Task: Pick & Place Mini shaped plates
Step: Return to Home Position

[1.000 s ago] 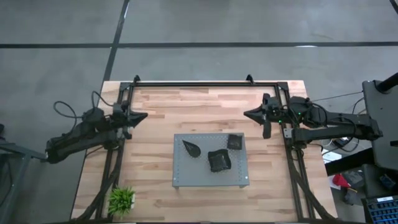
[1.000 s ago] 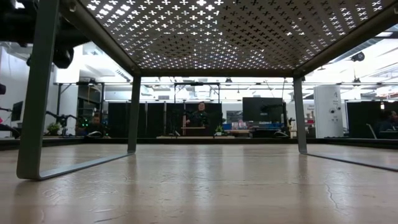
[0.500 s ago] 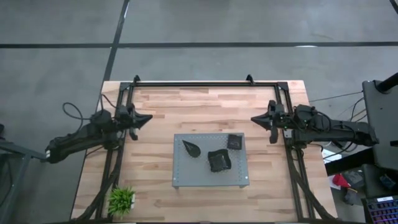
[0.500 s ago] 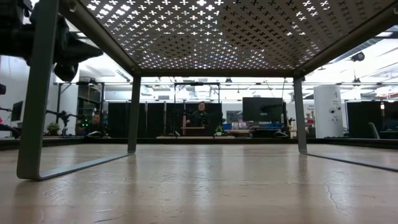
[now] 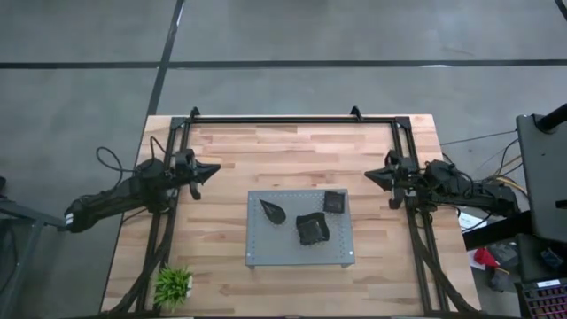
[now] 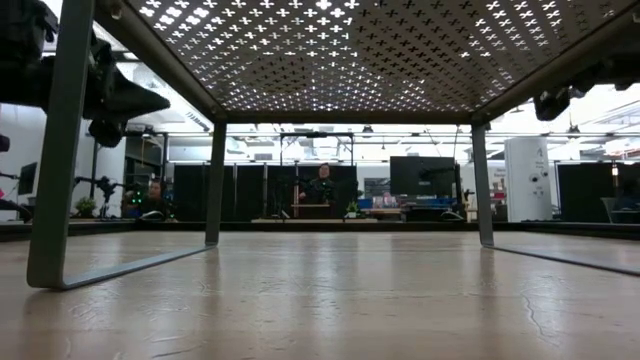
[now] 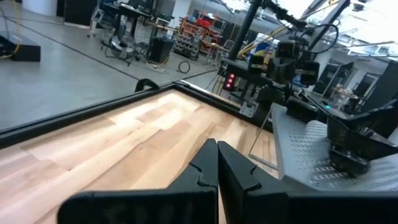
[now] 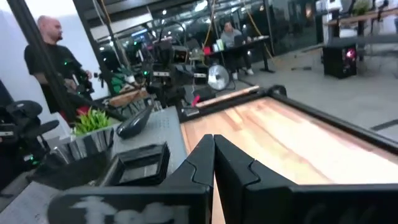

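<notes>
Three small black plates lie on the grey perforated board (image 5: 297, 257) at the table's middle: a teardrop one (image 5: 272, 212), a square one (image 5: 334, 202) and a larger crumpled-looking one (image 5: 311, 229). The right wrist view shows the square plate (image 8: 142, 162) and the teardrop plate (image 8: 134, 124) on the board. My left gripper (image 5: 215, 168) hangs shut over the table's left part, away from the board; its fingers meet in the left wrist view (image 7: 217, 149). My right gripper (image 5: 370, 176) is shut at the table's right side, fingers together (image 8: 214, 144).
A small green plant (image 5: 174, 284) stands at the table's near left corner. A black frame rail (image 5: 292, 119) runs along the far edge. The board stands on thin legs (image 6: 62, 150). People show in the room beyond (image 8: 53, 56).
My left gripper has moved right and slightly toward the near edge, closer to the board. My right gripper has drawn back toward the table's right edge and slightly nearward. The plates have stayed where they were.
</notes>
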Robot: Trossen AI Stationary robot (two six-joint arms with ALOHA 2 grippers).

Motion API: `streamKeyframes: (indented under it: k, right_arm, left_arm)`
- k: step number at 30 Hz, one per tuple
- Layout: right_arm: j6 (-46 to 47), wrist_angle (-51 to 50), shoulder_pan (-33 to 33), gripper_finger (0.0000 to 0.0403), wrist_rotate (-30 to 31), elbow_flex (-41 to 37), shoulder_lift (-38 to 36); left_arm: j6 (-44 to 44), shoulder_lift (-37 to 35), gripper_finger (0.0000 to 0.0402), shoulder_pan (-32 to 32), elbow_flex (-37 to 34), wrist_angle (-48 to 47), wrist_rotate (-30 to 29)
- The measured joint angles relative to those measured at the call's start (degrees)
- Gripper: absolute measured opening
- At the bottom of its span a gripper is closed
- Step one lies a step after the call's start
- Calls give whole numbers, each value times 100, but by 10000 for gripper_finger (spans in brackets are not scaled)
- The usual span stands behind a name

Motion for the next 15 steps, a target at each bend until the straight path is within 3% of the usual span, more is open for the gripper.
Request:
streamKeyframes:
  k: [6, 15]
  right_arm:
    - [53, 83, 0, 9, -28, -271, 112]
    - [98, 91, 0, 8, -26, -661, 24]
  left_arm:
    - [-172, 7, 0, 0, -501, 804, 27]
    - [350, 118, 0, 0, -524, 774, -42]
